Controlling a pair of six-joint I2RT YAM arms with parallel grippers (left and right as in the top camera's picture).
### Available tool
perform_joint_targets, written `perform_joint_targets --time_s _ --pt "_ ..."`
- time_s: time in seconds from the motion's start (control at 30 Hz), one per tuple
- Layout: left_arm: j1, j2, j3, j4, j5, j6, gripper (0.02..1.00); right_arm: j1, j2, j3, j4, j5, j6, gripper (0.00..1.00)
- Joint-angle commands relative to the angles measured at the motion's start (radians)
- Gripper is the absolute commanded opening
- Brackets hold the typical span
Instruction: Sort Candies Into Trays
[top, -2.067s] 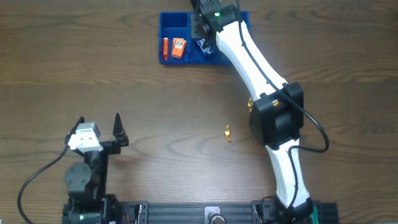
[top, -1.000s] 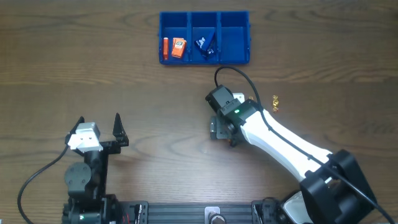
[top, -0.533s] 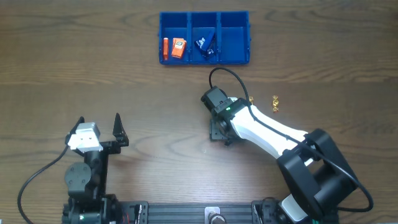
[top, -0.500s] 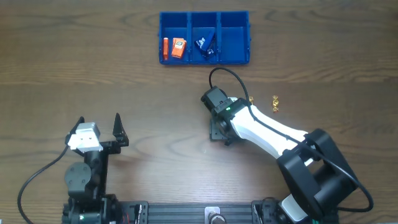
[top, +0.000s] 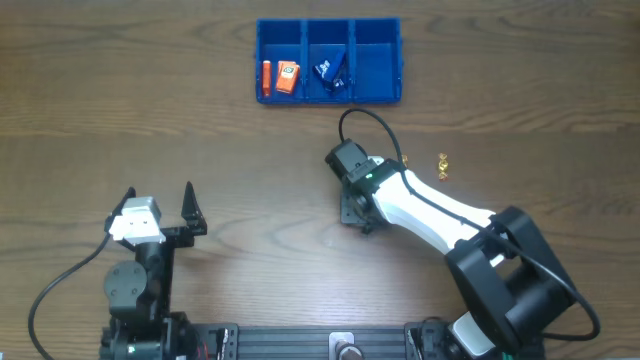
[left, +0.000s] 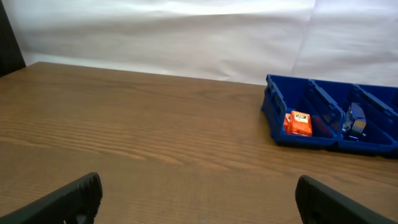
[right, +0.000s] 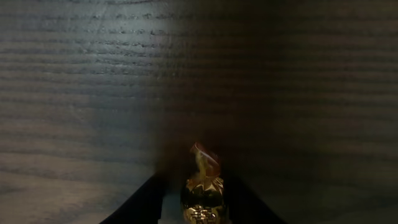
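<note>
Idling well short of the blue tray (top: 328, 99), the left gripper (top: 160, 198) gapes, released. Nearer the tray, the right gripper (top: 352, 213) straddles a gold candy (right: 203, 186); whether it grips, I cannot tell. Squeeze on the candy's body, then lift straight.

The tray (top: 330, 100) sits at the far edge of the counter (top: 150, 120), holding a pair of candies (top: 281, 77) in its left compartment and a sweet (top: 327, 70) in its middle one, while nearer, mid-counter, a candy (right: 202, 186) lies under the right gripper (top: 355, 215), two loose candies (top: 443, 166) to its right.
</note>
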Motion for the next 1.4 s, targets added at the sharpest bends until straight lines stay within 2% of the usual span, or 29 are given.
perform_joint_targets --time_s 0.03,0.23,0.27,0.3,0.37,0.47,0.6,0.67,0.77,0.9,1.0,1.07,1.17,1.23,1.3,1.4 --pt "0.0 -0.006 -0.02 -0.035 -0.005 0.0 0.998 -0.013 0.006 -0.016 0.001 0.012 0.004 0.286" --pt "0.0 -0.006 -0.02 -0.035 -0.005 0.0 0.998 -0.013 -0.021 -0.012 0.003 0.016 0.004 0.176" --pt "0.0 -0.006 -0.02 -0.035 -0.005 0.0 0.998 -0.013 -0.08 0.01 -0.019 0.044 0.004 0.174" --pt "0.0 -0.006 -0.02 -0.035 -0.005 0.0 0.996 -0.022 -0.161 0.088 -0.087 0.127 -0.008 0.174" --pt "0.0 -0.006 -0.02 -0.035 -0.005 0.0 0.998 -0.093 -0.198 0.335 -0.227 0.209 -0.063 0.159" --pt "0.0 -0.006 -0.02 -0.035 -0.005 0.0 0.998 -0.214 -0.055 0.754 -0.262 0.215 -0.235 0.152" --pt "0.0 -0.006 -0.02 -0.036 -0.005 0.0 0.996 -0.282 0.219 1.113 -0.265 0.216 -0.36 0.161" --pt "0.0 -0.006 -0.02 -0.035 -0.005 0.0 0.998 -0.304 0.332 1.18 -0.248 0.214 -0.365 0.161" --pt "0.0 -0.006 -0.02 -0.035 -0.005 0.0 0.998 -0.313 0.436 1.18 -0.179 0.165 -0.365 0.161" --pt "0.0 -0.006 -0.02 -0.035 -0.005 0.0 0.998 -0.322 0.523 1.18 -0.137 0.151 -0.364 0.167" --pt "0.0 -0.006 -0.02 -0.035 -0.005 0.0 0.998 -0.323 0.527 1.178 -0.139 0.151 -0.365 0.31" --pt "0.0 -0.006 -0.02 -0.035 -0.005 0.0 0.998 -0.33 0.527 1.178 -0.15 0.15 -0.364 0.52" --pt "0.0 -0.006 -0.02 -0.035 -0.005 0.0 1.0 -0.343 0.521 1.178 -0.183 0.151 -0.367 0.709" --pt "0.0 -0.006 -0.02 -0.035 -0.005 0.0 0.998 -0.344 0.471 1.16 -0.247 0.155 -0.386 0.766" --pt "0.0 -0.006 -0.02 -0.035 -0.005 0.0 0.998 -0.34 0.364 1.056 -0.25 0.155 -0.406 0.779" --pt "0.0 -0.006 -0.02 -0.035 -0.005 0.0 0.996 -0.338 0.127 0.708 -0.204 0.134 -0.399 0.79"
